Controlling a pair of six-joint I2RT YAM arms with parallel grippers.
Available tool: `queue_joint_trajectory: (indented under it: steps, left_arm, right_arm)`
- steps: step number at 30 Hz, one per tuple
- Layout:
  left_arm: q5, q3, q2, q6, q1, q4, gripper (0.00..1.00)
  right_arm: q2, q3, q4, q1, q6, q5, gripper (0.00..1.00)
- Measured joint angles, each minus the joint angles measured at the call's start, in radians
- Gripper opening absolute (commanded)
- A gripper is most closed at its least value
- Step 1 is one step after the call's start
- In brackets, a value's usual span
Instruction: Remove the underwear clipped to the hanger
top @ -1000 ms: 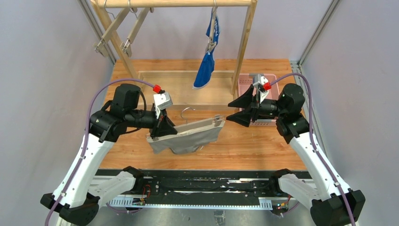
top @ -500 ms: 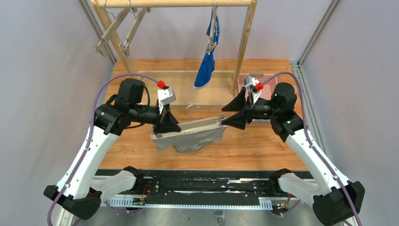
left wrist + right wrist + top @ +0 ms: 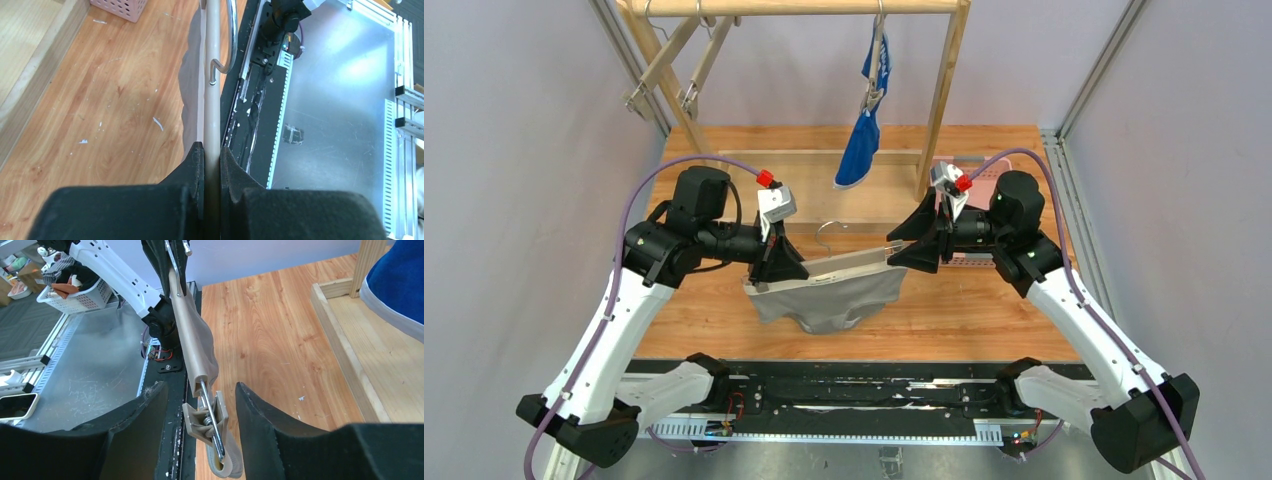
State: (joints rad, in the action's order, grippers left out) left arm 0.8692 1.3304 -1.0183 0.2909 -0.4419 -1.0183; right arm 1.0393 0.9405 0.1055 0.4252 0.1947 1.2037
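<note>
A grey brief (image 3: 829,298) hangs from a beige clip hanger (image 3: 849,264) held in the air above the table. My left gripper (image 3: 776,270) is shut on the hanger's left end; the bar (image 3: 212,100) runs between its closed fingers. My right gripper (image 3: 906,240) is open, its fingers on both sides of the hanger's right clip (image 3: 206,419), which still pinches the grey cloth (image 3: 207,347). A bright blue brief (image 3: 865,130) hangs clipped on the wooden rack (image 3: 944,95) at the back. The black brief is out of view.
Two bare clip hangers (image 3: 669,75) hang at the rack's left. A pink basket (image 3: 969,175) sits at the right behind my right arm. A shallow wooden tray frame (image 3: 724,158) lies under the rack. Metal posts stand at the back corners.
My right gripper has moved left, so that its open fingers now straddle the hanger's right clip. The left gripper moved up and right earlier with the hanger, then held still.
</note>
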Motion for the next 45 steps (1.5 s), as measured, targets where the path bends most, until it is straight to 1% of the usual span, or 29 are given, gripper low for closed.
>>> queue_joint_trajectory:
  steps: [6, 7, 8, 10, 11, 15, 16, 17, 19, 20, 22, 23, 29, 35, 39, 40, 42, 45]
  left_arm:
    - [0.0, 0.003, 0.002, -0.008, 0.0, 0.015, 0.0]
    - [0.0, 0.006, 0.002, -0.01, 0.0, 0.019, 0.0]
    - [0.0, 0.008, 0.002, -0.011, 0.0, 0.024, 0.0]
    - [0.0, 0.011, 0.002, -0.014, 0.0, 0.031, 0.0]
    - [0.003, 0.012, 0.002, -0.016, 0.0, 0.031, 0.0]
    - [0.016, 0.012, 0.004, -0.015, 0.0, 0.023, 0.0]
    - [0.019, 0.012, 0.006, -0.015, 0.0, 0.024, 0.0]
    - [0.021, 0.012, 0.006, -0.015, 0.0, 0.024, 0.0]
    - [0.023, 0.012, 0.007, -0.015, 0.0, 0.026, 0.0]
    - [0.023, 0.012, 0.007, -0.015, 0.0, 0.027, 0.0]
    - [0.021, 0.012, 0.007, -0.017, 0.0, 0.037, 0.0]
    - [0.018, 0.012, 0.007, -0.019, 0.0, 0.04, 0.0]
    - [0.016, 0.019, 0.013, -0.026, 0.0, 0.045, 0.0]
    - [0.016, 0.062, 0.017, -0.027, 0.0, 0.046, 0.0]
    - [0.016, 0.116, 0.01, -0.031, 0.0, 0.05, 0.0]
    - [0.017, 0.133, 0.005, -0.038, 0.0, 0.058, 0.0]
    - [0.018, 0.153, 0.0, -0.057, 0.0, 0.091, 0.0]
    - [0.023, 0.159, -0.004, -0.111, 0.0, 0.173, 0.0]
  right_arm:
    - [0.0, 0.002, -0.031, 0.0, -0.018, -0.002, 0.53]
    - [0.0, 0.002, -0.033, 0.0, -0.019, -0.002, 0.49]
    - [0.0, 0.002, -0.035, 0.0, -0.02, -0.002, 0.41]
    - [0.0, 0.002, -0.037, 0.0, -0.024, -0.003, 0.1]
    - [0.0, 0.003, -0.038, 0.0, -0.031, -0.007, 0.02]
    - [-0.003, 0.01, -0.052, 0.0, -0.037, -0.007, 0.01]
    - [-0.006, 0.011, -0.053, 0.0, -0.038, -0.007, 0.01]
    - [-0.008, 0.011, -0.053, 0.0, -0.039, -0.008, 0.09]
    - [-0.013, 0.011, -0.055, 0.0, -0.039, -0.013, 0.38]
    - [-0.015, 0.011, -0.058, 0.0, -0.04, -0.021, 0.5]
    - [-0.02, 0.012, -0.07, 0.002, -0.044, -0.048, 0.67]
    - [-0.024, 0.014, -0.08, 0.002, -0.05, -0.074, 0.7]
    - [-0.08, 0.02, -0.146, 0.002, -0.082, -0.207, 0.73]
    - [-0.179, 0.016, -0.164, 0.002, -0.089, -0.318, 0.74]
    - [-0.26, -0.039, -0.148, 0.002, -0.062, -0.425, 0.74]
    - [-0.276, -0.064, -0.135, 0.002, -0.045, -0.448, 0.74]
    - [-0.301, -0.115, -0.095, 0.002, 0.0, -0.486, 0.67]
    - [-0.312, -0.171, -0.021, 0.002, 0.071, -0.536, 0.65]
